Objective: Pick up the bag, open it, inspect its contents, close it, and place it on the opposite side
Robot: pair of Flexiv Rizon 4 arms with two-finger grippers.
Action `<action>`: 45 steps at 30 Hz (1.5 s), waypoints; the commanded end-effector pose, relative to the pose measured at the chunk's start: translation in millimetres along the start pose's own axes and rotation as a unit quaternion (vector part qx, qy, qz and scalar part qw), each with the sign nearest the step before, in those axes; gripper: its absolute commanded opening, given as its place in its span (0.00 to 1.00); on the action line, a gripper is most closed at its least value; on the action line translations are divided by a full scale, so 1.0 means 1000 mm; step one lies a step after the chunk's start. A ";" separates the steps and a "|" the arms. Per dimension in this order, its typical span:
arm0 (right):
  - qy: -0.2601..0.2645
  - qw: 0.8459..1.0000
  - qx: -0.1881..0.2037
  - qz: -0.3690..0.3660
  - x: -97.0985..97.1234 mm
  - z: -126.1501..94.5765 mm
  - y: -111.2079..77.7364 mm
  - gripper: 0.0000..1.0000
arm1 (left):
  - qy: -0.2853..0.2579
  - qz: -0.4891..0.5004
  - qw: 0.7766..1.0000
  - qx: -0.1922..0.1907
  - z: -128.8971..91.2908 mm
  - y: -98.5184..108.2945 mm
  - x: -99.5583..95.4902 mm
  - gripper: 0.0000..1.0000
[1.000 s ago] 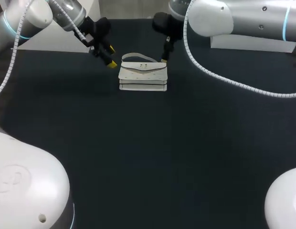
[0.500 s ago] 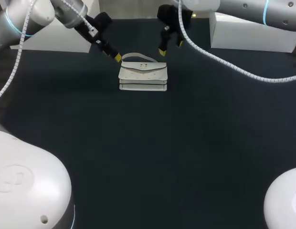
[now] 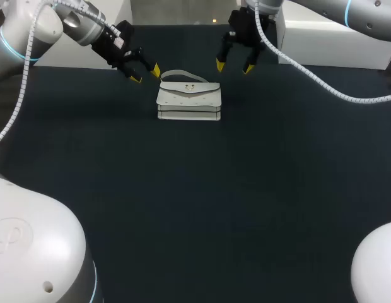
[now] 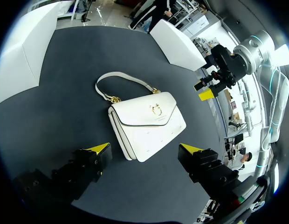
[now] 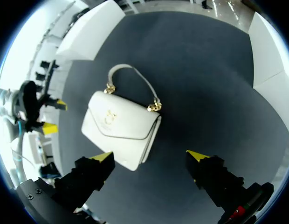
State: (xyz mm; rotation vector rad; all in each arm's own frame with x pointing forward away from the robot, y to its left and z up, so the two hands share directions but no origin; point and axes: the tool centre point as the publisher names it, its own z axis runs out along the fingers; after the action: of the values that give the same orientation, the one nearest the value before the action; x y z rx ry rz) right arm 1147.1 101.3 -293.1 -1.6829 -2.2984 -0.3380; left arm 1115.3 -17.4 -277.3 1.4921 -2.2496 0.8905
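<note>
White bag (image 3: 188, 101) on dark tabletop (image 3: 195, 208), upper middle of head frame, flap side up and shut; strap (image 3: 183, 74) arches toward the far edge; small gold clasp (image 4: 156, 109) on the flap, any lettering too small to tell; left fingers (image 3: 156, 69) released, spread wide, at upper left of bag, near strap end, not touching; right fingers (image 3: 220, 64) released, spread, at upper right of bag, apart from it.

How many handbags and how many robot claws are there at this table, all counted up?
White flap handbag with gold clasp: 1
Black yellow-tipped grippers, jaws open: 2 (left gripper, right gripper)
Total: 3
</note>
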 end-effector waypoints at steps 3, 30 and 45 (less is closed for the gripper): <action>0.186 0.943 -0.023 0.276 -0.006 0.005 0.006 1.00 | 0.068 -0.103 0.992 0.003 0.011 -0.003 -0.019 1.00; 0.311 0.891 -0.058 0.326 -0.003 0.038 0.013 0.96 | 0.182 -0.223 0.958 0.008 0.036 -0.017 -0.046 1.00; 0.349 0.900 -0.028 0.259 0.004 0.056 0.026 1.00 | 0.248 -0.200 0.948 0.026 0.048 -0.021 -0.051 1.00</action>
State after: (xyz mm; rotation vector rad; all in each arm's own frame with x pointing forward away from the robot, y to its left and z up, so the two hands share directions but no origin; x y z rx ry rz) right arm 1152.2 133.4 -335.2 -1.8081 -1.2826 -0.7954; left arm 1150.8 -17.9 -329.0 1.5562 -1.5616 1.0229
